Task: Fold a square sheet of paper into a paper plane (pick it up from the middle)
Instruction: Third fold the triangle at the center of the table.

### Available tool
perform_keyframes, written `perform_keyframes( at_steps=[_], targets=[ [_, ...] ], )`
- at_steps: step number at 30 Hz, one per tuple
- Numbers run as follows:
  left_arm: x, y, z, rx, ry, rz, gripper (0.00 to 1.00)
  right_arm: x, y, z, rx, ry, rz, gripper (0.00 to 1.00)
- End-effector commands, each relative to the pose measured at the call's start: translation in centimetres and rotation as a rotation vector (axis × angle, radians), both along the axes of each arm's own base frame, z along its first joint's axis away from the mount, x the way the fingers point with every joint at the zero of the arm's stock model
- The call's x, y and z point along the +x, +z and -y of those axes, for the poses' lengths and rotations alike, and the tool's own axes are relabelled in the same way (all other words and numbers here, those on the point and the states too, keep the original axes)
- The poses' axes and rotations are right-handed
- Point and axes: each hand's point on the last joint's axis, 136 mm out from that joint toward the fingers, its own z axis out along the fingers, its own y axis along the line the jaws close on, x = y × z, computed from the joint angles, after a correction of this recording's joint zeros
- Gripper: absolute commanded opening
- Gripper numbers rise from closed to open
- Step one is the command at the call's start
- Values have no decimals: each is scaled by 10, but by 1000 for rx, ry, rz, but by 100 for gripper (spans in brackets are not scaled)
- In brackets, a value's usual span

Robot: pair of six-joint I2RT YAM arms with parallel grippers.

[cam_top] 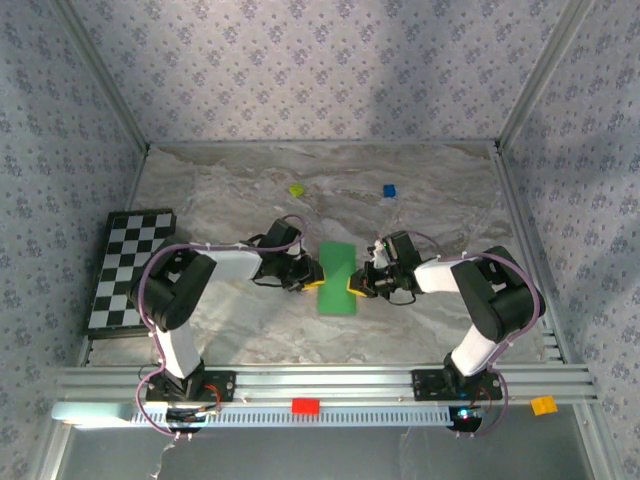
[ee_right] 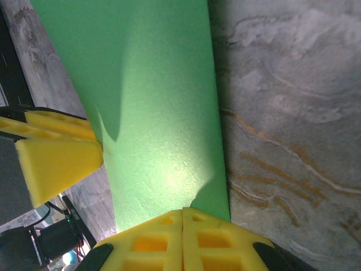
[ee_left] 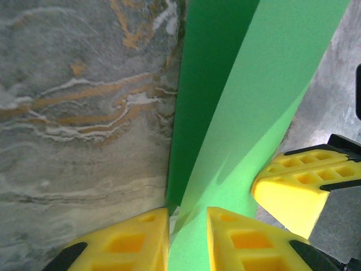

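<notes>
The square sheet of paper (cam_top: 338,278), bright green, lies in the middle of the marble table as a narrow upright rectangle of two layers. My left gripper (cam_top: 312,281) is at its left edge. In the left wrist view the top layer (ee_left: 271,84) rises off the darker lower layer and runs down between the yellow jaws of my left gripper (ee_left: 188,237), which stand a narrow gap apart. My right gripper (cam_top: 357,284) is at the right edge. Its jaws (ee_right: 182,226) are pressed tight together, tips on the paper (ee_right: 152,113); nothing shows between them.
A black-and-white checkerboard (cam_top: 130,265) lies at the left edge. A small yellow-green block (cam_top: 296,189) and a blue block (cam_top: 389,190) sit further back. A red block (cam_top: 305,405) and an orange block (cam_top: 543,404) rest on the front rail. Patterned walls close three sides.
</notes>
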Motion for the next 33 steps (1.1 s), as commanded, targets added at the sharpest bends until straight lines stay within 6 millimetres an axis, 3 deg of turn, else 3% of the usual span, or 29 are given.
perform_keyframes(
  at_steps=[1,10,21,25,30,33],
  targets=[
    [1,4,10,-33,-20,-1,22,-9,-33,23,-120,-51,-62,8],
    [3,12,7,-30,5,21,9,-8,-24,22,-107,-54,-40,10],
    [2,26,3,-52,17,48,3,2,4,8,-101,-8,40,20],
    [2,24,-9,-29,51,43,3,6,20,10,-176,-10,109,27],
    [2,22,-22,-15,84,28,2,4,52,9,-287,42,281,44],
    [2,23,-25,-19,92,19,2,0,67,0,-349,102,427,43]
  ],
)
